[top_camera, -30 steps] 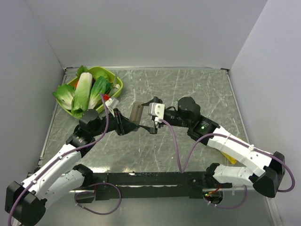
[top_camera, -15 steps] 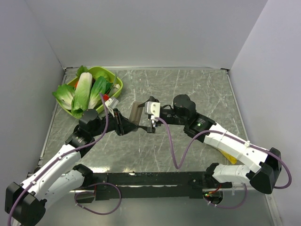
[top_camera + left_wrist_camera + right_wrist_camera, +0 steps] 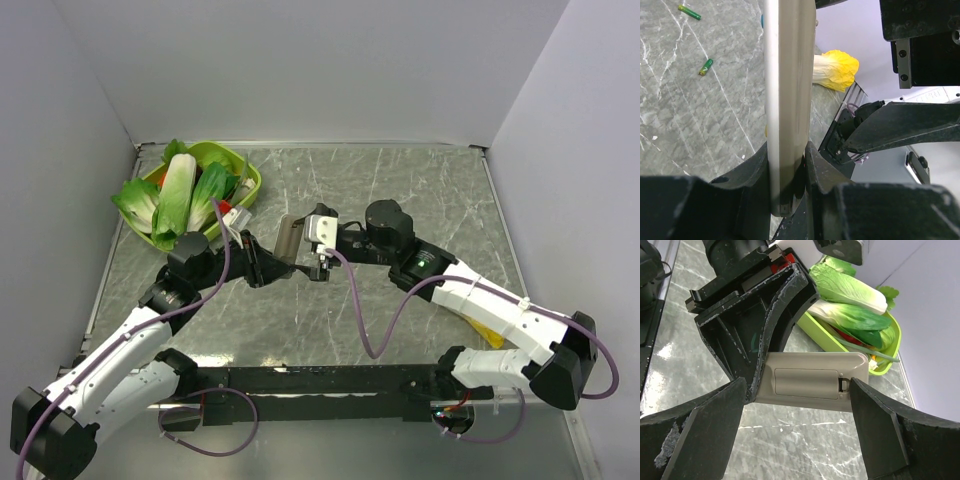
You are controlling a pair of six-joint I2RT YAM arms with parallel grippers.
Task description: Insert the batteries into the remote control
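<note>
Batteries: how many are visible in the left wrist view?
2 batteries, both loose on the table: one near the top left corner, the other below and right of it. The remote control may hide more.

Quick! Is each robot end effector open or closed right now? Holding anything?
Left end effector: closed on the slim grey-brown rectangular plastic remote control.
Right end effector: open, holding nothing.
</note>
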